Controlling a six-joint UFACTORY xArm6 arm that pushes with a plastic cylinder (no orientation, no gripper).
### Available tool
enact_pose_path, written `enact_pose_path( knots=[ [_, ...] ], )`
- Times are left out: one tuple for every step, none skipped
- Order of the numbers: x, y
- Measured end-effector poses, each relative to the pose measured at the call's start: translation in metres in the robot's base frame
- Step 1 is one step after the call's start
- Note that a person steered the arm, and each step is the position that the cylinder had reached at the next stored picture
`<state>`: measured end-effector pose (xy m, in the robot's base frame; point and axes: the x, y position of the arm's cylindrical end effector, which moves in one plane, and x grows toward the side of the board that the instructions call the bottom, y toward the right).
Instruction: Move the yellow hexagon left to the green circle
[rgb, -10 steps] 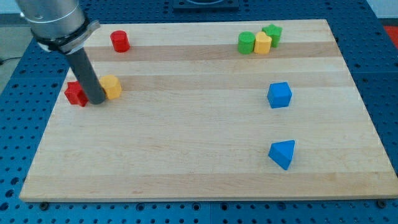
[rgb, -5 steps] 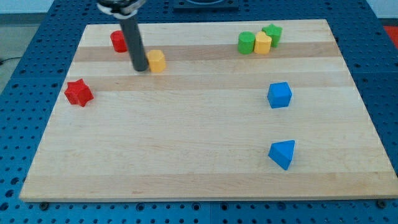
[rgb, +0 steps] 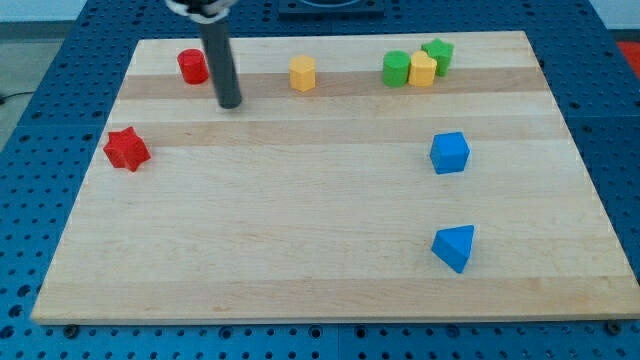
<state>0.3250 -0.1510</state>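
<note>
The scene is lit brightly and evenly from overhead. Only short, soft shadows are cast beside the blocks, as at the blue cube (rgb: 449, 152), and little glare is seen on the wooden board (rgb: 300, 250). Focus is held sharply across the frame, though the dark rod (rgb: 221, 60) at 11 o'clock is slightly smeared.

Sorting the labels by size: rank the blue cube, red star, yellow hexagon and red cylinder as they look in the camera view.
1. blue cube
2. red star, close to the cube, so unsure
3. yellow hexagon and red cylinder, alike; both sit farther up the view, which may shrink them
</note>
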Motion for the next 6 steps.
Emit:
enact_pose_path(
  knots=[
    [-0.043,0.042],
    [-0.057,0.096],
    [-0.070,0.129],
    [-0.061,0.126],
    [-0.031,0.051],
    [-0.037,0.112]
  ],
)
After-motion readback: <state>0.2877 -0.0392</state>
